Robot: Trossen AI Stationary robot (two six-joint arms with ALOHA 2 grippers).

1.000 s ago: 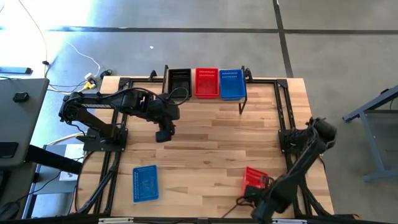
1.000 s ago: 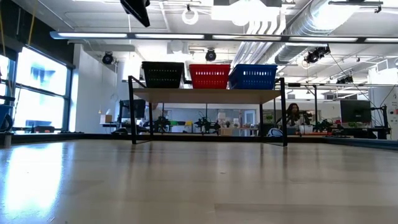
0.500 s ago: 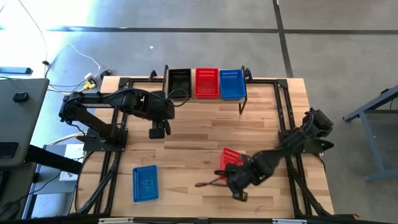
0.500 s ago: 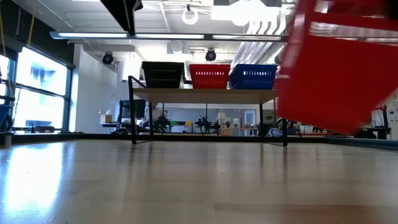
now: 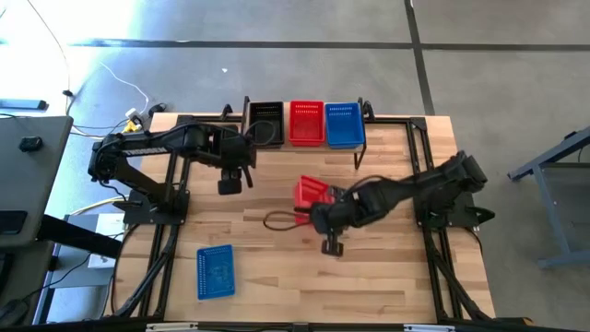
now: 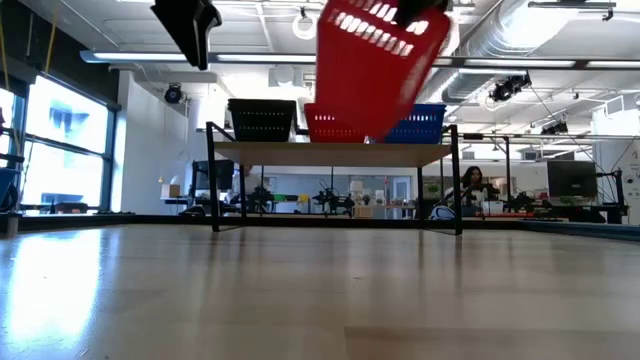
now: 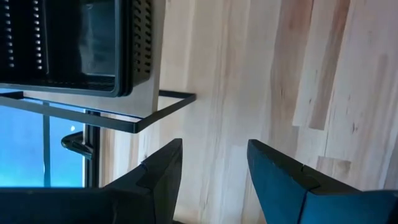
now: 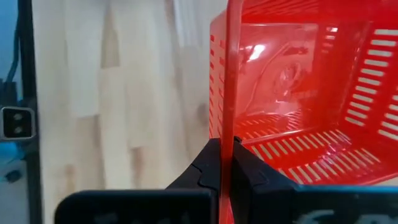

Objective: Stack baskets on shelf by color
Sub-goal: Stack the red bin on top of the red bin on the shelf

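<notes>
My right gripper point(image 5: 318, 205) is shut on a red basket point(image 5: 309, 192), held over the table's middle; in the low view this red basket point(image 6: 375, 65) hangs tilted high above the tabletop. The shelf point(image 6: 335, 153) at the far edge carries a black basket point(image 5: 266, 120), a red basket point(image 5: 306, 123) and a blue basket point(image 5: 343, 124) side by side. Another blue basket point(image 5: 215, 271) lies flat on the table near the left front. My left gripper point(image 5: 228, 184) hovers open in front of the shelf's left end, touching nothing; its wrist view shows the black basket point(image 7: 74, 43). My right gripper holds the red basket by the rim of one side wall point(image 8: 227, 127), pinched with one finger inside the basket and one outside. The basket is lifted clear of the table and tilted, its open side turned toward the wrist camera.
Black metal frame rails point(image 5: 175, 240) run along the table's left and right sides by the arm bases. The shelf's front leg point(image 5: 359, 157) stands right of centre. Bare wood point(image 5: 277, 267) lies between the loose blue basket and the right arm.
My right gripper has swung from the table's near right corner toward the middle and the far edge, carrying the red basket up and clear of the table. My left gripper has drifted slightly toward the left and far edges and stayed open.
</notes>
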